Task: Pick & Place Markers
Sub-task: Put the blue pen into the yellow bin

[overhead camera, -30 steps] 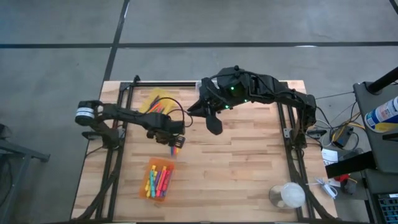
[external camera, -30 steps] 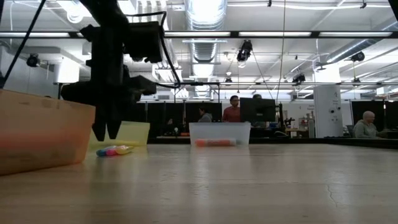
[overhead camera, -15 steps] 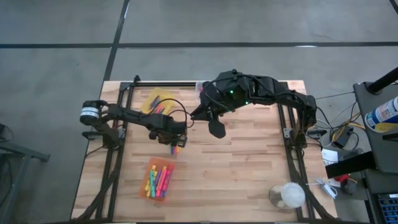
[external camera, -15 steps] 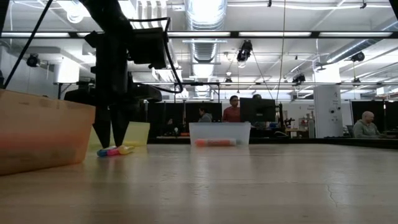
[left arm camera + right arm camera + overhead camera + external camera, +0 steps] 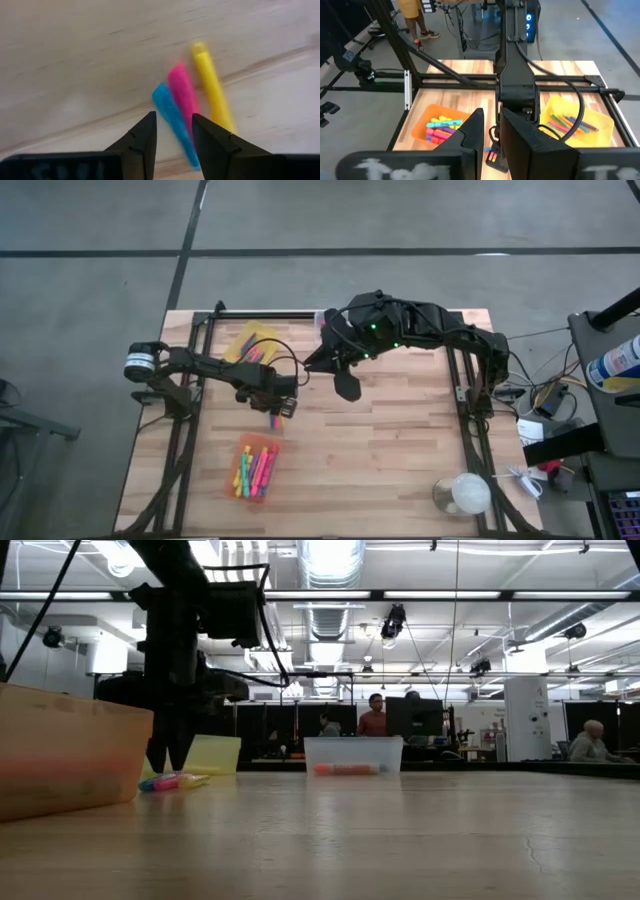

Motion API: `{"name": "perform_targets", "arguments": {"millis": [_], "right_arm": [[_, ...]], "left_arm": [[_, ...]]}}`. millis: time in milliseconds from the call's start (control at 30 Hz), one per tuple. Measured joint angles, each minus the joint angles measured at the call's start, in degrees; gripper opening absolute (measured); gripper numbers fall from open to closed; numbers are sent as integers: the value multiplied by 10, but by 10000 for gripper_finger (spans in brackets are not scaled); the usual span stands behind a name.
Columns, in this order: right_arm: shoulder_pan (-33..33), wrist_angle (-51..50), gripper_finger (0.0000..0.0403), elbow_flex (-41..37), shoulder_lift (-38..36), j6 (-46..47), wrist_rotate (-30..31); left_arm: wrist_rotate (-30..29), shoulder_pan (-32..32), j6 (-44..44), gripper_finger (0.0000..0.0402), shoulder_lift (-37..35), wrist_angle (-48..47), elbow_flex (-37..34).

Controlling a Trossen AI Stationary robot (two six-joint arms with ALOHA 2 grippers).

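Three short markers (image 5: 187, 107), blue, pink, yellow, lie side by side mid-table toward its left edge, left gripper (image 5: 174, 134) pointing down over them, fingers apart, nothing held; right gripper (image 5: 344, 385) hangs mid-table, fingers nearly together.

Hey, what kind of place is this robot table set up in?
Probably a big open lab or workshop: exposed ceiling ducts and strip lights, people at desks with a monitor behind the wooden table, concrete floor.
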Motion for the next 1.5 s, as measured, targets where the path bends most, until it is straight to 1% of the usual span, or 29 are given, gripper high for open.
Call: {"name": "perform_targets", "arguments": {"millis": [167,500,667,767,933,1033,1200,1500], "right_arm": [[0,15,57,0,0,0,0],[0,29,57,0,0,-3,1],[0,30,57,0,1,-5,1],[-1,30,57,0,1,-13,1],[-2,31,57,0,1,-15,1],[-2,32,57,0,1,-15,1],[-3,46,57,0,1,-15,2],[-6,86,57,0,1,-2,2]], "left_arm": [[0,0,1,117,2,2,-7],[6,0,1,117,0,13,-52],[7,0,26,115,0,22,-53],[7,0,30,100,0,25,-53],[7,0,44,58,0,24,-53],[9,0,48,39,-3,24,-53],[11,0,51,38,-27,13,-55],[9,0,48,39,-130,8,-54]]}}
